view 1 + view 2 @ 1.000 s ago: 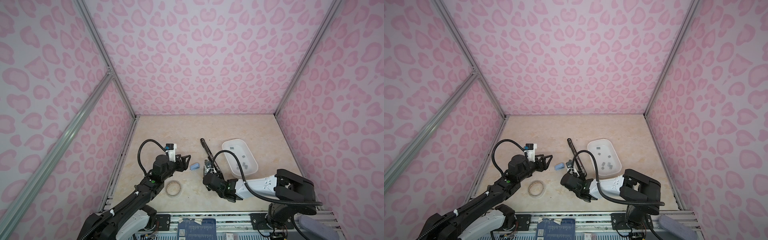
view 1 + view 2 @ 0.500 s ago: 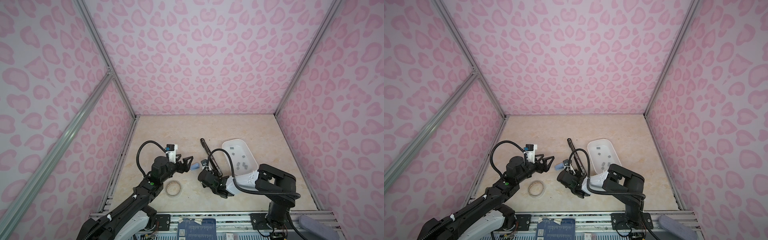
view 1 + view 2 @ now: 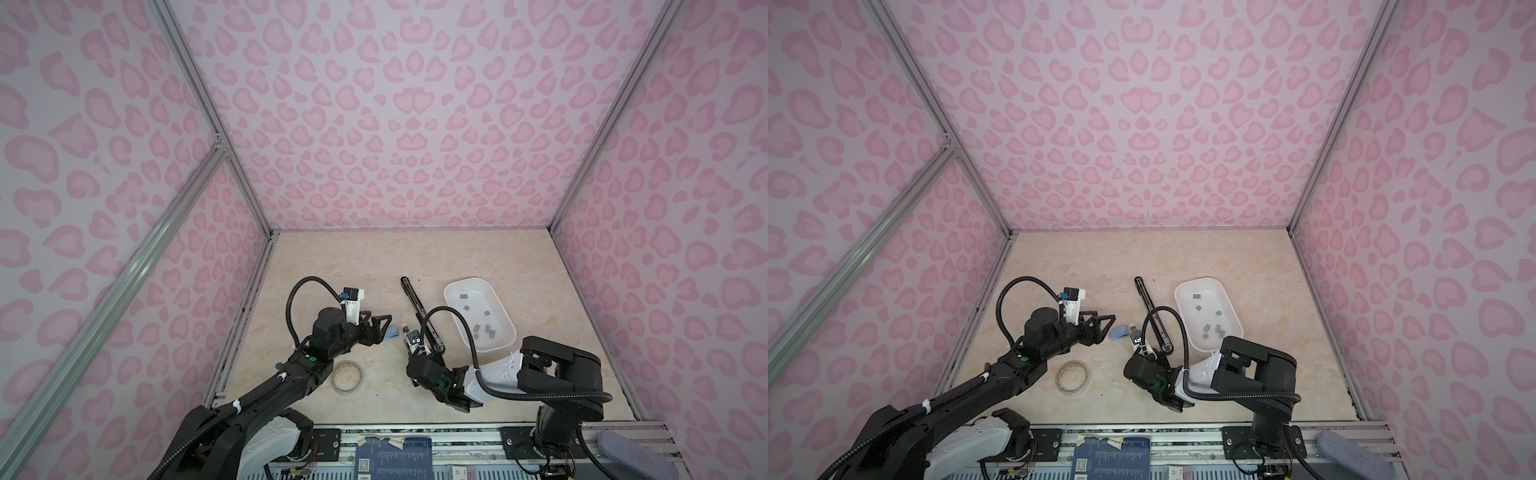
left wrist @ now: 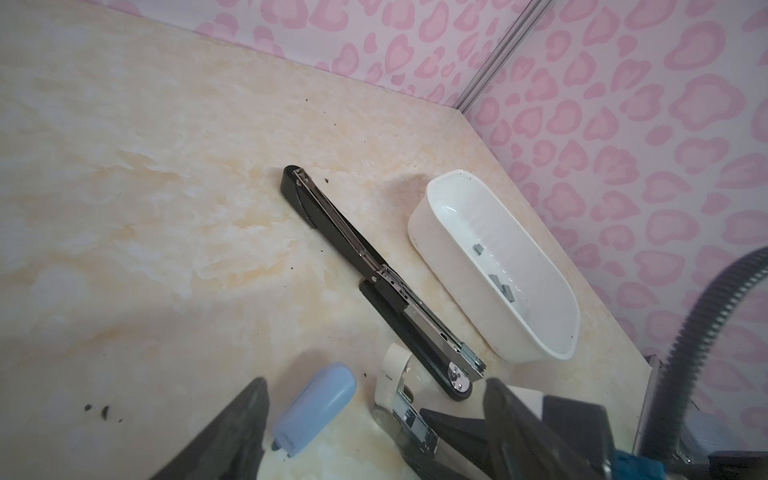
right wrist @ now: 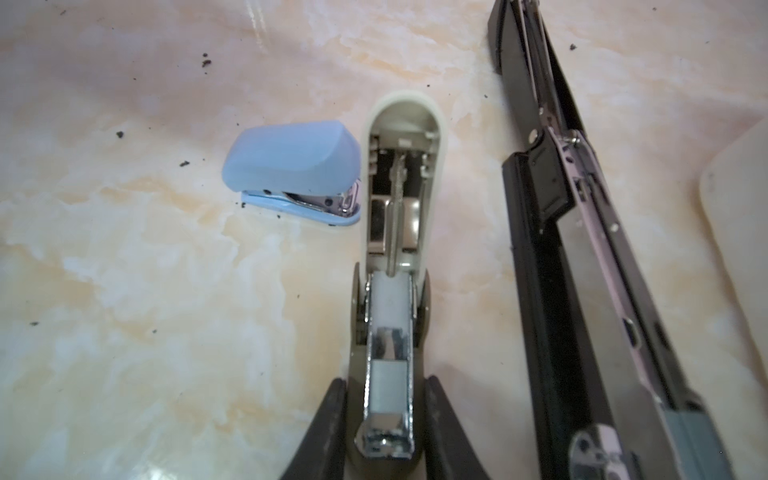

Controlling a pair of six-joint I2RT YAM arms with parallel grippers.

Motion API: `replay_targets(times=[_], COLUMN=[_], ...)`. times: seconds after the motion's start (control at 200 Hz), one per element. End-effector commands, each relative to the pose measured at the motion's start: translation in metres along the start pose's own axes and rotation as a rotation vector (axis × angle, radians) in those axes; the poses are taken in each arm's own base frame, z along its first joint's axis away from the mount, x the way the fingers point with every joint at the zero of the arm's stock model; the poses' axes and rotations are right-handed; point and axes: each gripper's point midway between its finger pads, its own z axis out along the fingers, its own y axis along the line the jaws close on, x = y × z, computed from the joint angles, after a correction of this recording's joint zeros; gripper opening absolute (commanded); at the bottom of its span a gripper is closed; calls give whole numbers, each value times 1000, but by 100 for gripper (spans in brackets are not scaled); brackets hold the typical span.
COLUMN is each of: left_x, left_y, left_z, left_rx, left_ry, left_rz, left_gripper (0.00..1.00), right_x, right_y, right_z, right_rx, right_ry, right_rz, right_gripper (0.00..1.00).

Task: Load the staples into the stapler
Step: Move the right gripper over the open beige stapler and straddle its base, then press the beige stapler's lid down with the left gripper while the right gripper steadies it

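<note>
A small beige stapler (image 5: 399, 166) lies hinged open on the marble top, and my right gripper (image 5: 386, 415) is shut on its base from both sides. A flat grey strip of staples (image 5: 386, 386) lies in its metal channel. More staples (image 3: 484, 328) are scattered in the white tray (image 3: 478, 286). In both top views the right gripper (image 3: 419, 353) sits just near of this stapler (image 3: 411, 338). My left gripper (image 4: 376, 384) hangs open with nothing between its fingers. It straddles a blue mini stapler (image 4: 316, 409) and the beige stapler's lid (image 4: 395, 370).
A long black stapler (image 3: 419, 309) lies opened flat between the small staplers and the tray (image 3: 1200, 282). A roll of clear tape (image 3: 347, 376) rests near the front, under the left arm. The blue stapler (image 5: 291, 166) nearly touches the beige lid. Pink walls enclose the table.
My right jaws have closed in on the beige stapler's base, and the right arm's elbow has shifted. The left gripper stays by the blue stapler, still open.
</note>
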Motion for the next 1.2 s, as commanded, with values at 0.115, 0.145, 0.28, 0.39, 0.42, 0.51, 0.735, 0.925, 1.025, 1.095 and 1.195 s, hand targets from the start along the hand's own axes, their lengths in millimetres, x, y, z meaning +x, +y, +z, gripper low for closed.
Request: replay_targets(times=[0.115, 0.145, 0.28, 0.39, 0.42, 0.51, 0.735, 0.925, 1.025, 1.095, 1.195], left_x=[-2, 0, 2, 7, 9, 15, 24, 30, 38, 42, 43], left_y=[26, 31, 35, 30, 30, 31, 40, 28, 18, 11, 3], left_z=[25, 28, 38, 49, 53, 64, 78, 83, 86, 86, 84], left_rx=[-145, -173, -250, -293, -299, -320, -353, -299, -245, -207, -171], left_ry=[-3, 3, 26, 51, 58, 87, 118, 135, 161, 171, 163], left_rz=[-7, 1, 59, 152, 172, 214, 234, 280, 323, 347, 355], left_gripper=[70, 70, 69, 69, 69, 68, 68, 68, 67, 66, 65], right_x=[23, 24, 25, 26, 25, 26, 27, 26, 25, 24, 24], right_y=[3, 4, 9, 8, 9, 10, 8, 6, 6, 6, 3], right_z=[-1, 0, -1, 1, 2, 4, 8, 8, 9, 9, 9], right_rx=[-50, -53, -77, -69, -66, -65, -71, -75, -75, -75, -67], right_ry=[30, 31, 21, 22, 21, 23, 32, 29, 26, 24, 19], right_rz=[-45, -46, -48, -56, -57, -60, -50, -35, -29, -24, -14], right_gripper=[23, 23, 21, 21, 21, 21, 20, 20, 19, 19, 19])
